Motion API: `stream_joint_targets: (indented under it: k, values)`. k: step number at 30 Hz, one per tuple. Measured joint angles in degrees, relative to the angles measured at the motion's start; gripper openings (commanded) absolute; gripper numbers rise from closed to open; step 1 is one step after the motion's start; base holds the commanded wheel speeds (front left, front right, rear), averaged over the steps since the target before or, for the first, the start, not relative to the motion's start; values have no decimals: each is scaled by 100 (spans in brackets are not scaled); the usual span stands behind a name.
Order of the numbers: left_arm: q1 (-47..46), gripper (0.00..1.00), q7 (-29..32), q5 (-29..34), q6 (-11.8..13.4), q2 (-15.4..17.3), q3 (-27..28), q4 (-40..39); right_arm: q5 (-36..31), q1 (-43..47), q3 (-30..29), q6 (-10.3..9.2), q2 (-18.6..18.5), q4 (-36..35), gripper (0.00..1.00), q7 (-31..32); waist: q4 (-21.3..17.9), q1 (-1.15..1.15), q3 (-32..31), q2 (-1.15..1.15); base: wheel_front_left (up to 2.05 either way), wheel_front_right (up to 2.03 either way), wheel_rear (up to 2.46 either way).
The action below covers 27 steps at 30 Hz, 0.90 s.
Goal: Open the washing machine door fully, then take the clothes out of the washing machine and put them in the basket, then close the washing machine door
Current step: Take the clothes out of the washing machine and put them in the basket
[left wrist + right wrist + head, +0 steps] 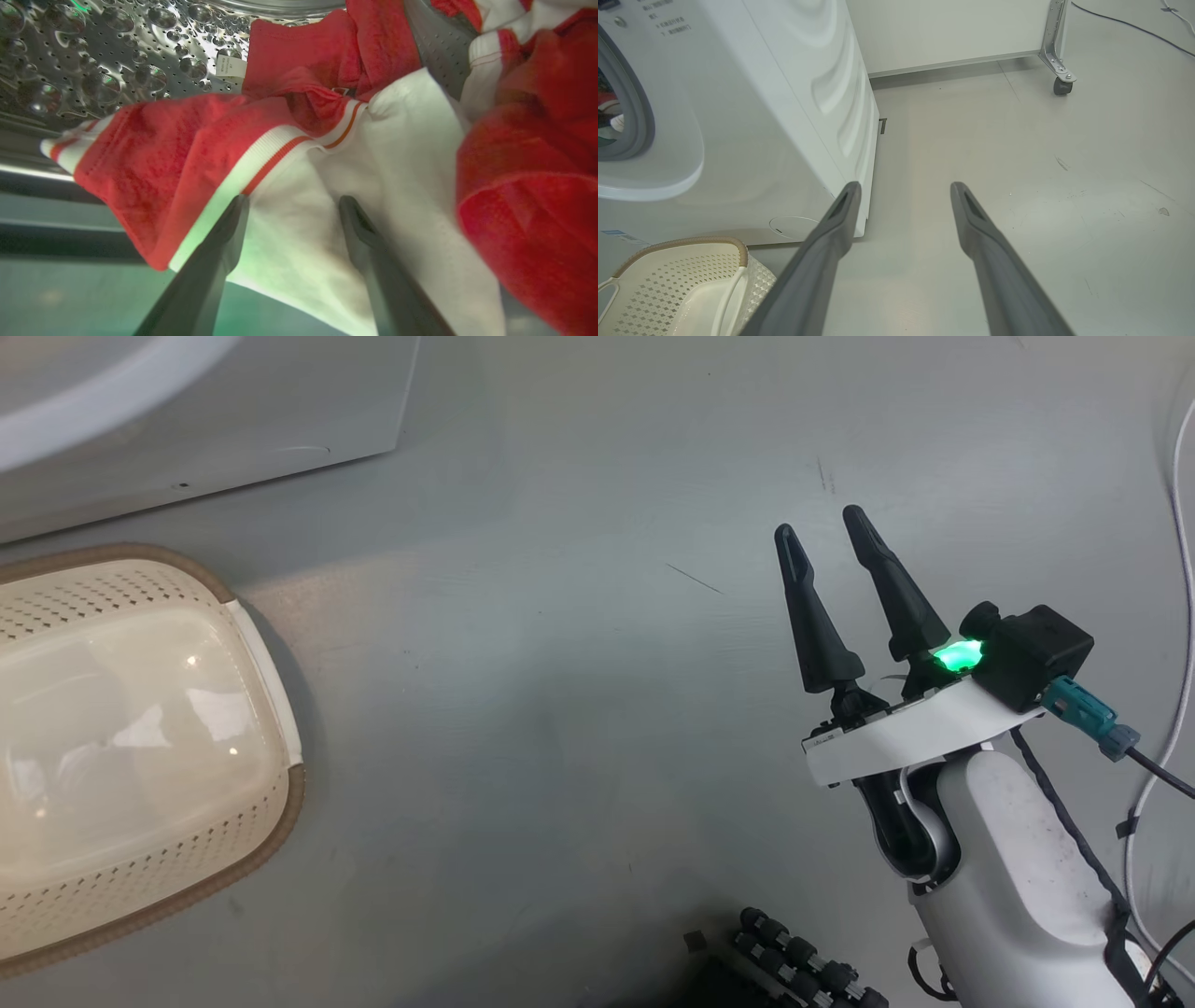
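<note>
Inside the washing machine's perforated steel drum (117, 60), the red and white clothes (327, 154) lie in a heap. My left gripper (293, 200) is open against a white panel of the fabric, which shows between its fingers. The washing machine (775, 116) stands at the left, and a bit of red clothes (605, 100) shows through its grey-ringed mouth. The door is out of view. The cream basket (121, 583) sits empty on the floor in front of the machine (233, 420). My right gripper (818, 523) hangs open over bare floor, well right of the basket (691, 270).
A white panel on a metal leg with a caster (1057, 70) stands behind the machine. Cables (1181, 616) run along the floor at the far right. My own dark base (794, 961) shows at the bottom edge.
</note>
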Motion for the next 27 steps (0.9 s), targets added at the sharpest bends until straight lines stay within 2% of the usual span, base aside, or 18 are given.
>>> stream_joint_targets:
  k: [8, 9, 10, 11, 19, 27]
  values:
    - [-65, 100, 155, 12, 0, 19, -15, 100, 0, -5, 15, 0, 10, 20, 100, 0, -29, 0, -1, 0, 0, 0, 0]
    - [-106, 66, 211, 12, 0, 20, -11, 127, 0, -5, 15, 0, 10, 22, 100, 0, -32, 0, 2, 0, 0, 0, 0]
    - [-121, 18, 233, 12, 0, 20, -11, 135, 0, -6, 15, 0, 10, 22, 100, 0, -33, 0, 3, 0, 0, 0, 0]
    - [-132, 0, 246, 11, 0, 20, -7, 142, 0, -7, 15, 0, 10, 22, 100, 0, -33, 0, 5, 0, 0, 0, 0]
    - [-158, 0, 280, 8, 0, 11, 30, 164, 0, -22, -8, 0, 10, 23, 100, 0, -9, 0, 13, 0, 0, 0, 0]
    - [-152, 0, -93, -51, 0, -98, 109, 214, -9, -48, -87, 0, 8, 88, 100, 0, 50, 0, -119, 0, 0, 0, 0]
